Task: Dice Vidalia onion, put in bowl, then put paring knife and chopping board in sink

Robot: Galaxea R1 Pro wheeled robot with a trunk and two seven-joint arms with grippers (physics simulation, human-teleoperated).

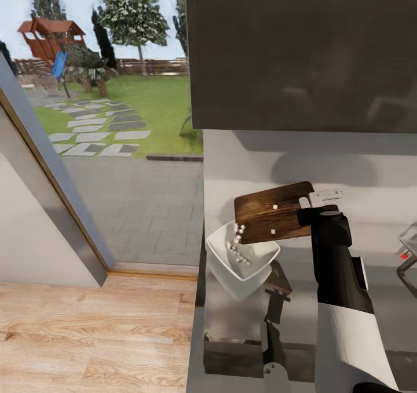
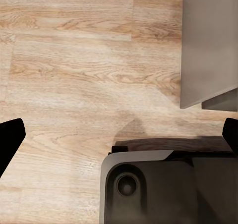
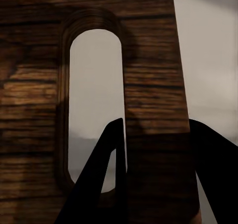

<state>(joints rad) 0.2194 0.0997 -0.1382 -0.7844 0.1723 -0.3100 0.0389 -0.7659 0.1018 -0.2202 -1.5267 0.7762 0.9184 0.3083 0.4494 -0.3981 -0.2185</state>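
The chopping board is tilted above the bowl, its low edge over the bowl's rim, and diced onion slides in. A few cubes cling to the board; tilted too sharply or off-centre, they could miss the bowl and land on the counter. The right claw is clenched on the board's handle end, one finger through the handle hole. The left claw hangs released, well apart from the bowl, over the wooden floor.

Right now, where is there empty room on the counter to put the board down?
The countertop looks bare between the right arm and the faucet near the wall. It is crowded by the bowl, where the right gripper tilts the chopping board and onion bits fall.
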